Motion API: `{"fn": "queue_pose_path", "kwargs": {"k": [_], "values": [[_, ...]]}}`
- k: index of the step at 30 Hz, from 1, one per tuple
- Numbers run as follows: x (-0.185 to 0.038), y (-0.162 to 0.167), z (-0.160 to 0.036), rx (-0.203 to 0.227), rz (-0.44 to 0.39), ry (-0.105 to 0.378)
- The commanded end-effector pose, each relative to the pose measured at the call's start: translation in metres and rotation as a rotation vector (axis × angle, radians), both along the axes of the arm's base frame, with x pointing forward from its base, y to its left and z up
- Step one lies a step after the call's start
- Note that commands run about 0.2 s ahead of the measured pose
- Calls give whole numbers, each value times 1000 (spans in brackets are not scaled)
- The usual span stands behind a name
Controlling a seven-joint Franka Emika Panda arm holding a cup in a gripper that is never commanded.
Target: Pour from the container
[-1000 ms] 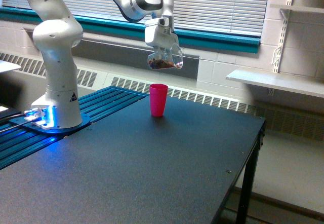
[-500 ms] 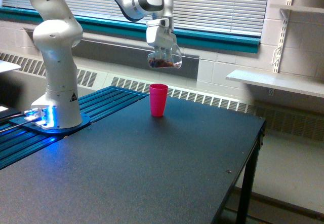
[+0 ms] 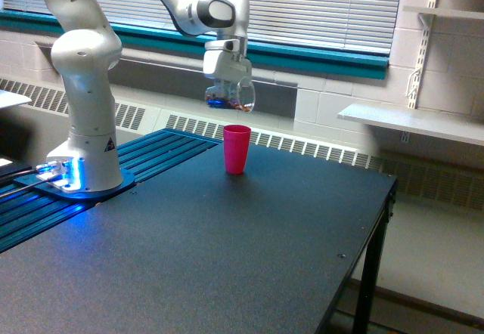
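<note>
In the exterior view my gripper [image 3: 227, 85] hangs above the table, shut on the container [image 3: 229, 97], a clear cup with small dark and coloured pieces in its bottom. The cup is tilted, its rim toward the exterior view's right. A pink cup [image 3: 236, 149] stands upright on the black table [image 3: 227, 251], below the held cup and slightly to the exterior view's right of it. The two cups are well apart in height.
The arm's white base [image 3: 85, 145] stands on a blue slatted plate at the exterior view's left. Window blinds and a teal sill run behind. The table's edge drops off at the exterior view's right, near a white wall shelf [image 3: 412, 122].
The gripper with the clear cup has shifted toward the exterior view's left and slightly down, and the wrist has turned, changing the cup's tilt. The pink cup has not moved.
</note>
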State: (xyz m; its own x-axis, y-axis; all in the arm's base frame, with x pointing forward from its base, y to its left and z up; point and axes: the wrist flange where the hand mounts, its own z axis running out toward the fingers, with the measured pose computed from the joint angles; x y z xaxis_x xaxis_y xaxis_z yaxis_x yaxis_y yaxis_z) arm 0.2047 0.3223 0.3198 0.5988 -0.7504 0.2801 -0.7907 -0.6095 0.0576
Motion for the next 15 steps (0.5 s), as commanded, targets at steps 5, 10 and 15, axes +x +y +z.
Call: {"fn": "queue_pose_path", "kwargs": {"k": [5, 10, 15], "values": [[-25, -6, 0, 19, -64, 5], [-33, -7, -6, 35, -77, 36], [-35, -10, -10, 39, -91, 51]]}}
